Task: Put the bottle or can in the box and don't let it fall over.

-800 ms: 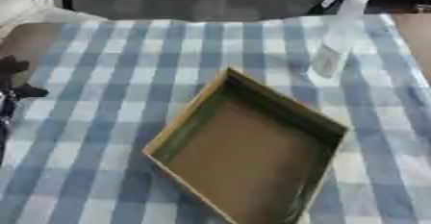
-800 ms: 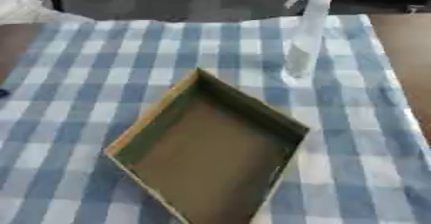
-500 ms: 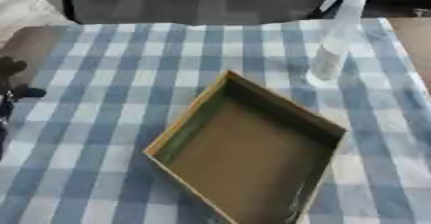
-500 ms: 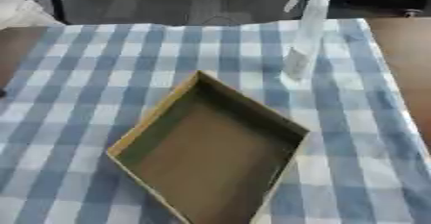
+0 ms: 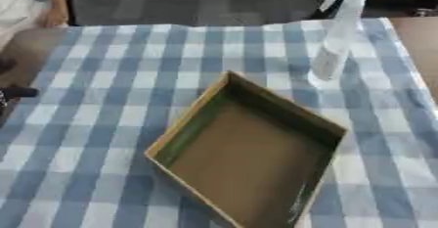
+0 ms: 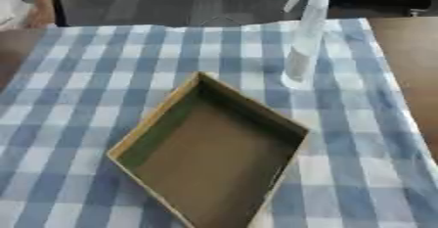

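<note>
A tall clear plastic bottle (image 5: 336, 38) stands upright on the blue and white checked cloth, at the far right of the table. An open cardboard box (image 5: 248, 168), shallow and empty, lies askew in the middle, one side facing the bottle and a short gap between them. Only a dark part of my left hand (image 5: 15, 93) shows at the left edge, well away from both. My right hand is out of sight. Nothing holds the bottle.
The checked cloth (image 5: 111, 124) covers most of the table. Bare brown wood (image 6: 410, 60) shows past its right edge and at the far left. Beyond the far edge there is dark floor with clutter.
The whole picture has shifted a little, so the camera moved. The bottle, the box and my left hand keep their places.
</note>
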Action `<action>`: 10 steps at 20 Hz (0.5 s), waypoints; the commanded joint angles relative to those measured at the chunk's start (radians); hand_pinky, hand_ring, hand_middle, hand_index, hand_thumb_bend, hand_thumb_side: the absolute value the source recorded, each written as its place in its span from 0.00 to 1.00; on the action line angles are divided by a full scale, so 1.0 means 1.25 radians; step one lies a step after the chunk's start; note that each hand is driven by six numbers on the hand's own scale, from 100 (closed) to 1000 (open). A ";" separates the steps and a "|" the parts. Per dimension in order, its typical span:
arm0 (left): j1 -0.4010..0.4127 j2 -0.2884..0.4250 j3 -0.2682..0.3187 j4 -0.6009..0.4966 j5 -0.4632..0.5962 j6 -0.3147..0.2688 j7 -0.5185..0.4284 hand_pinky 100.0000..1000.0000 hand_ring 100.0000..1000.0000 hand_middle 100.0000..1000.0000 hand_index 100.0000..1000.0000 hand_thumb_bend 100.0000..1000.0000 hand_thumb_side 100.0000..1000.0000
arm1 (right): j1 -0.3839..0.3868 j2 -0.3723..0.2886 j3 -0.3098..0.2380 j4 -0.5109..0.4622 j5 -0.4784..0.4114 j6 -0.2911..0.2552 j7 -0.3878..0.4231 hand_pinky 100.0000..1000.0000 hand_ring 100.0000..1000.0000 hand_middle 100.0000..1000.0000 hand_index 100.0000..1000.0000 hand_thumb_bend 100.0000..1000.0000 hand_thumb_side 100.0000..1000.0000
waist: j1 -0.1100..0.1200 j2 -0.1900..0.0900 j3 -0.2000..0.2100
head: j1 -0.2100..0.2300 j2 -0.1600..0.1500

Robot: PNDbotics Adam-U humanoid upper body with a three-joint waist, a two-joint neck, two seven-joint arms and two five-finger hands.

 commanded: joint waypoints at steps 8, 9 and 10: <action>-0.005 0.018 0.003 -0.008 0.009 0.001 -0.002 1.00 0.61 0.85 0.93 0.00 0.70 | -0.049 -0.035 0.033 0.121 0.059 -0.030 0.101 0.90 1.00 1.00 1.00 0.00 0.61 | -0.003 -0.026 0.002 | -0.007 0.008; -0.006 0.018 0.002 -0.008 0.010 0.002 -0.003 1.00 0.61 0.85 0.93 0.00 0.70 | -0.055 -0.033 0.037 0.140 0.064 -0.037 0.108 0.90 1.00 1.00 1.00 0.00 0.62 | -0.004 -0.027 0.001 | -0.007 0.008; -0.007 0.019 0.002 -0.008 0.011 0.002 -0.003 1.00 0.61 0.85 0.93 0.00 0.70 | -0.061 -0.032 0.040 0.158 0.069 -0.046 0.113 0.90 1.00 1.00 1.00 0.00 0.62 | -0.005 -0.028 0.001 | -0.007 0.009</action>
